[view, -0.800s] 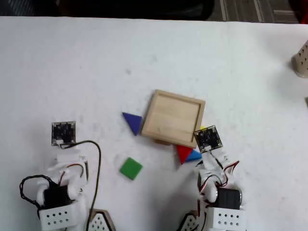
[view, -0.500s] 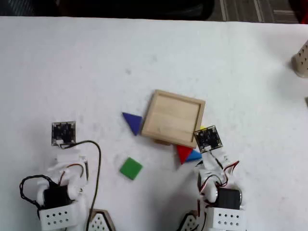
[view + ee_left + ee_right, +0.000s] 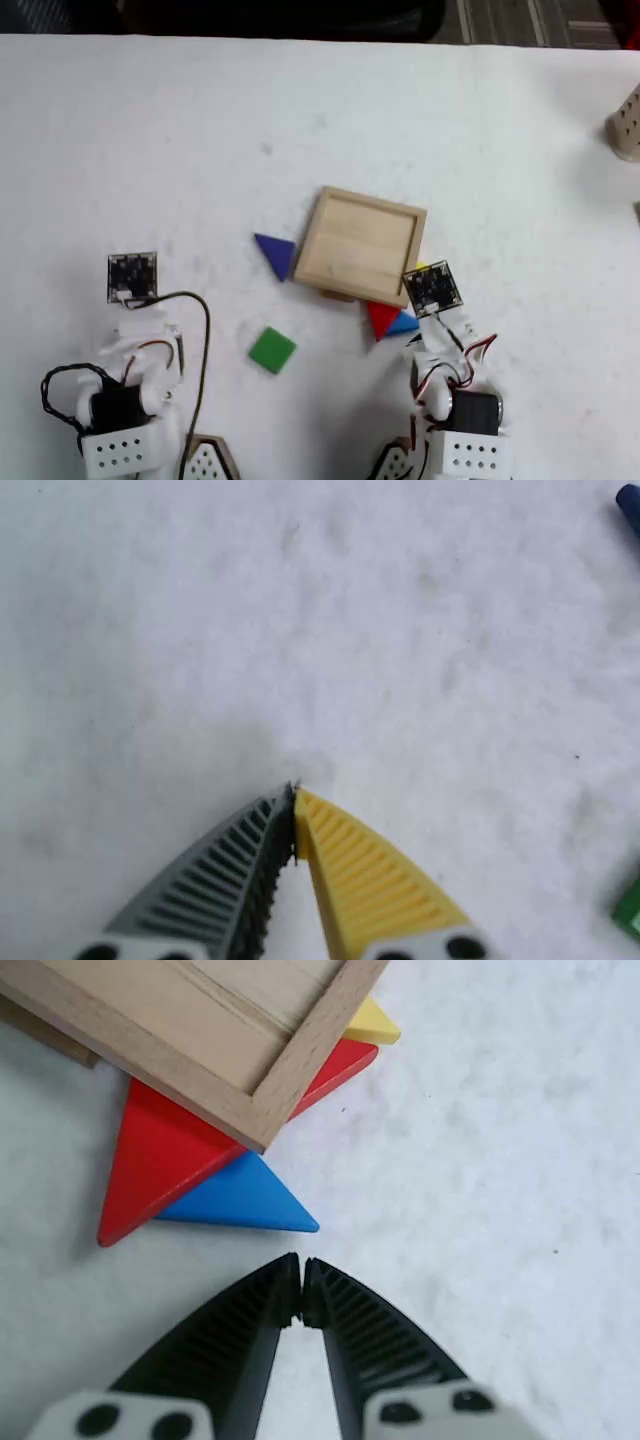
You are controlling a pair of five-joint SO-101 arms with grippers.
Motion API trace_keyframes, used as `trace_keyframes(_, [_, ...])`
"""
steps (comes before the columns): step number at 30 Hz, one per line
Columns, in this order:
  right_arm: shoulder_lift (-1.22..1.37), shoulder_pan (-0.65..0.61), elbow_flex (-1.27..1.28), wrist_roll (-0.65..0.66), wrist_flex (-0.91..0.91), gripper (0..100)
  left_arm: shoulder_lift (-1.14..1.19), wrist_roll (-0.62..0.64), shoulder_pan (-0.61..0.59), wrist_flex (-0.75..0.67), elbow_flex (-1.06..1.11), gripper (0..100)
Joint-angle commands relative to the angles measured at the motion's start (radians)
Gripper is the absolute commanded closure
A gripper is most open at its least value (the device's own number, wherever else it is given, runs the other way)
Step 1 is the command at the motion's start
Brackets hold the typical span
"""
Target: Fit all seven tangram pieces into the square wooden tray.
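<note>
Hovering low over the white tabletop (image 3: 200, 130), my right tool (image 3: 301, 1295) is clenched on nothing, just beside the light-blue triangle (image 3: 245, 1200) and the red triangle (image 3: 160, 1155) that pokes out from under the wooden tray (image 3: 318, 1048). My left tool (image 3: 294, 810) is clenched empty too, well apart from the tray, with 1 green square (image 3: 272, 350) between them.

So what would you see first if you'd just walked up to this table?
Probably the square wooden tray in the middle of the white table: empty, lying on a red triangle and a yellow piece that poke out at the corner by the shut right gripper, with a light blue triangle under the red one. Next, the green square alone between the arms, and a dark blue triangle beside the tray's left edge.
</note>
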Motion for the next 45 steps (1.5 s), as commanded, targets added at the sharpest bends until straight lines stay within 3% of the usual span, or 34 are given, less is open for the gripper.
trace_keyframes(1, [-0.012,-0.007,0.006,-0.005,-0.001,98.1,-0.001,0.012,-0.01,0.006,0.0,98])
trace_keyframes(20, [-0.012,-0.036,0.006,-0.005,-0.001,98.0,-0.004,0.011,-0.01,-0.003,-0.005,97])
trace_keyframes(28, [-0.013,-0.031,0.006,-0.003,-0.007,97.8,-0.004,0.014,-0.015,-0.155,-0.023,97])
trace_keyframes(32, [-0.015,-0.03,-0.002,-0.003,-0.027,97.8,-0.004,0.014,-0.015,-0.152,-0.063,97])
trace_keyframes(37, [-0.015,0.084,0.0,-0.003,-0.122,97.8,-0.004,0.008,0.054,-0.15,-0.066,97])
trace_keyframes(41, [-0.012,0.14,0.005,-0.003,-0.122,97.8,-0.004,0.008,0.163,-0.272,-0.048,97])
trace_keyframes(45, [-0.012,0.147,0.005,-0.003,-0.108,97.8,-0.004,0.008,0.191,-0.376,-0.035,97])
